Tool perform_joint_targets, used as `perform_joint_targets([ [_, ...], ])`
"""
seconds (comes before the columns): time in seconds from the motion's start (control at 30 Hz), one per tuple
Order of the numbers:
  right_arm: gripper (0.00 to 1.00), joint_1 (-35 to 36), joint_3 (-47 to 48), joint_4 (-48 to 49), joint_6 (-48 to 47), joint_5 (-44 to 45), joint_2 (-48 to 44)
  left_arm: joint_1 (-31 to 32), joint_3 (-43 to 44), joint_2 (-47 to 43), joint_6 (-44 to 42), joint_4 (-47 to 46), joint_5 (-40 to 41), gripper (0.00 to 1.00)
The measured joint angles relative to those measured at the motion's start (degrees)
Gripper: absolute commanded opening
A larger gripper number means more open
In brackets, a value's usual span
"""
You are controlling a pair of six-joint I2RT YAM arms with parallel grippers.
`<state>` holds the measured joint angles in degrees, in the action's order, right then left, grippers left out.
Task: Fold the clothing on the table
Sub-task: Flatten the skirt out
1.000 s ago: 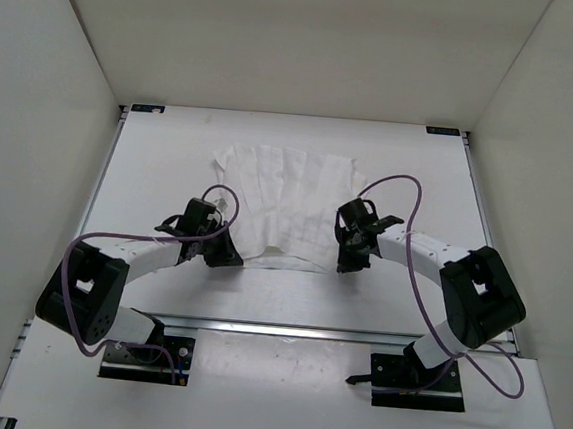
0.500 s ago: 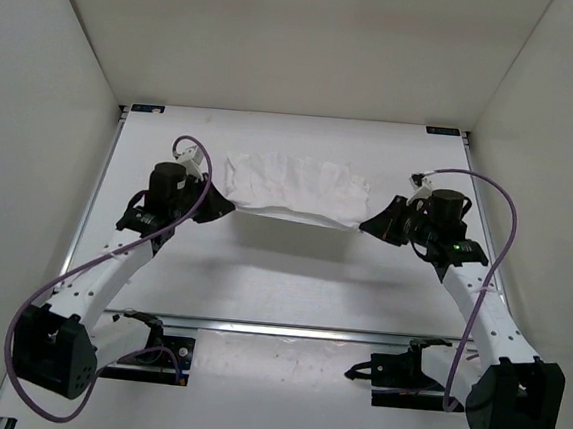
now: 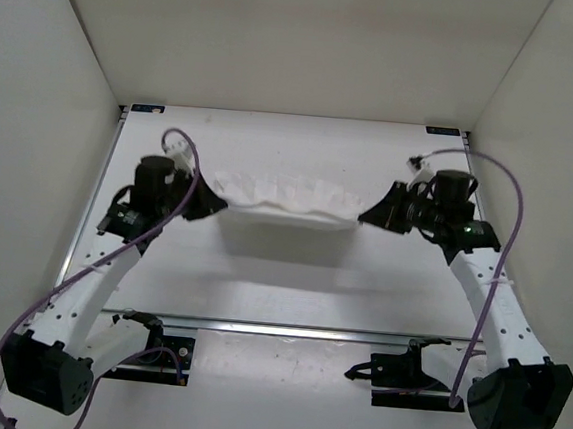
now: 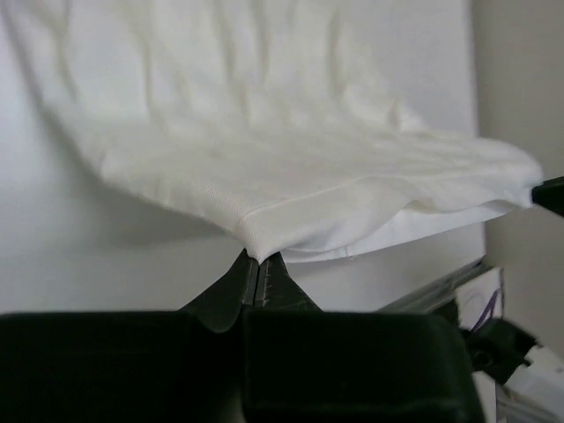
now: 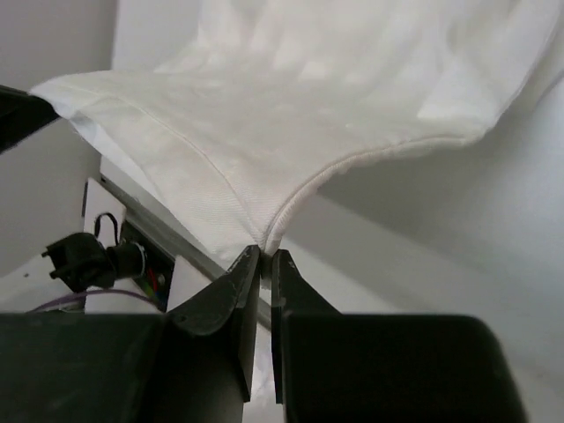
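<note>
The white clothing (image 3: pixel 288 197) hangs stretched above the table (image 3: pixel 280 284) between both arms, sagging in the middle and casting a shadow below. My left gripper (image 3: pixel 219 205) is shut on its left corner; in the left wrist view the fabric (image 4: pixel 291 167) runs straight into the closed fingertips of that gripper (image 4: pixel 258 263). My right gripper (image 3: pixel 362 219) is shut on the right corner; in the right wrist view the hemmed edge of the clothing (image 5: pixel 291 115) is pinched at the tips of that gripper (image 5: pixel 267 257).
White walls enclose the table on the left, back and right. A metal rail (image 3: pixel 287 328) crosses the near side, with the two arm bases (image 3: pixel 149 348) (image 3: pixel 408 371) in front of it. Black corner brackets (image 3: pixel 147 108) sit at the far corners.
Both arms have swung up and outward from the table's middle, carrying the near corners of the clothing. The garment went from lying flat to hanging taut off the surface.
</note>
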<state>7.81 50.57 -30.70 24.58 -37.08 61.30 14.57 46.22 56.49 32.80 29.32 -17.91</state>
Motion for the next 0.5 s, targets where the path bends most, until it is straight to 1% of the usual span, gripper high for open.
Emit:
perform_joint_targets([
  [0.13,0.00,0.66,18.03,-0.79,-1.84,0.72,-0.50,0.46,20.92,0.74,-1.11,1.90,2.32,0.00],
  [0.23,0.00,2.78,26.62,-0.70,-2.36,1.18,-2.64,1.36,31.71,0.04,-1.22,2.01,2.89,0.00],
  [0.37,0.00,4.61,31.47,-1.40,-2.62,0.37,-3.69,1.38,39.15,0.00,-1.05,3.30,2.40,0.00],
  [0.43,0.00,4.59,32.28,-1.36,-2.93,0.07,-2.99,1.18,40.33,1.01,-1.31,3.39,2.14,0.00],
  [0.5,0.00,4.55,32.98,-1.38,-3.23,-0.72,0.15,0.20,40.41,3.67,-1.75,3.48,1.44,0.00],
])
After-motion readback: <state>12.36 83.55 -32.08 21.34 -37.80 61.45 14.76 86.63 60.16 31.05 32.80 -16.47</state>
